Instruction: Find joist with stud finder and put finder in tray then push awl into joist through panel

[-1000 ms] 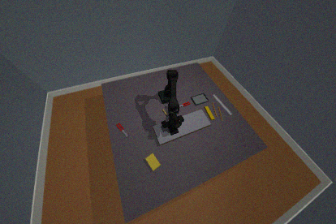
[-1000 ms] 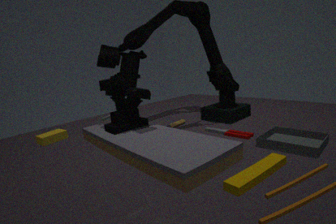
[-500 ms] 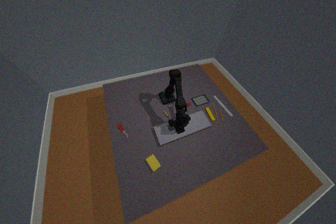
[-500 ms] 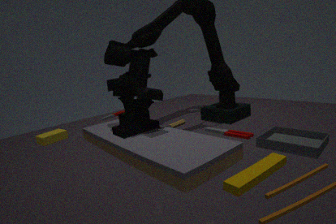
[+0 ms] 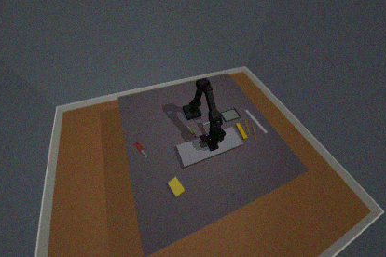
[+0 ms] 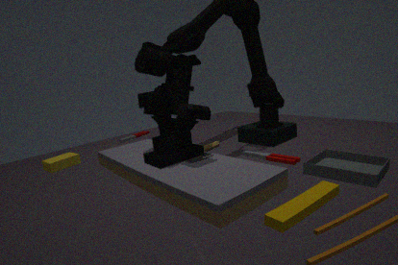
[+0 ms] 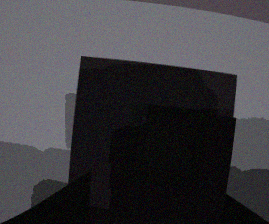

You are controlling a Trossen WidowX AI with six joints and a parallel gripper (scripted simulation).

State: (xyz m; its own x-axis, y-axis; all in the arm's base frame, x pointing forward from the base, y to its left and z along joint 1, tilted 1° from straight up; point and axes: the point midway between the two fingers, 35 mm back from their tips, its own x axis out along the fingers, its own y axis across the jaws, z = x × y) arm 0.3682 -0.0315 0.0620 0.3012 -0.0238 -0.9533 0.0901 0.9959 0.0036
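The pale floor panel (image 5: 189, 155) (image 6: 237, 179) (image 7: 30, 60) lies flat on a thicker tan base. My gripper (image 5: 214, 138) (image 6: 174, 135) is shut on the dark, blocky stud finder (image 5: 213, 146) (image 6: 174, 156) (image 7: 140, 80), which is upright at the panel's top; whether it touches the surface is hard to tell. Its display cannot be read. A small tan-handled tool (image 5: 190, 129) (image 6: 211, 145), probably the awl, lies behind the panel, partly hidden in the exterior view. The shallow grey tray (image 5: 232, 120) (image 6: 338, 177) stands beyond the panel, near the arm's base.
A red-handled tool (image 6: 283, 158) lies between panel and tray, another (image 5: 139, 146) (image 6: 141, 133) off the far end. A yellow bar (image 5: 241, 131) (image 6: 302, 206) and two thin orange sticks lie beside the panel. A yellow block (image 5: 176, 186) (image 6: 61, 162) and a white strip (image 5: 256, 121) lie farther out.
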